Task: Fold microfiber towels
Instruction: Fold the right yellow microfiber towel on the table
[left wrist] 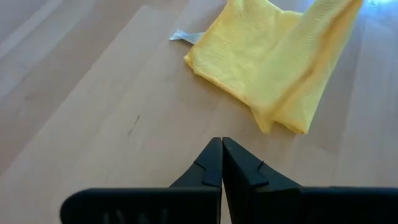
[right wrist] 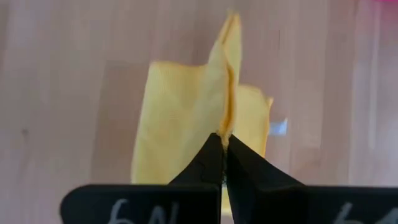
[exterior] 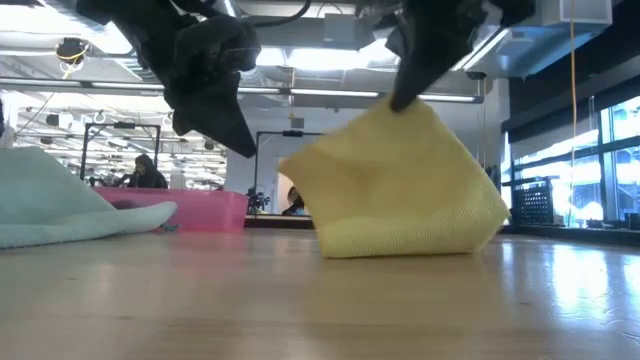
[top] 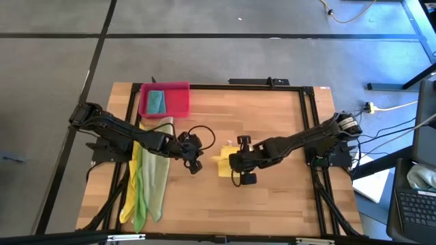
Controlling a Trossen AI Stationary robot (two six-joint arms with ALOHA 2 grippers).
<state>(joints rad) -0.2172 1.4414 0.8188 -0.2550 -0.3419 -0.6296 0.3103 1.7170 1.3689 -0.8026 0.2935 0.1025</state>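
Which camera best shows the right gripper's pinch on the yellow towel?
Right wrist view: the right gripper is shut on the yellow towel's raised edge. Low view shows it lifted; high view hides it partly; left wrist shows only cloth.

Folded yellow towel, one edge lifted

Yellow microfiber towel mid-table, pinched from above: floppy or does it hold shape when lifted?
Likely floppy: the yellow microfiber towel tents up under the right gripper and sags to the wooden table. Probably light, since a pinch on one edge raises it. It may not slip: the weave looks coarse.
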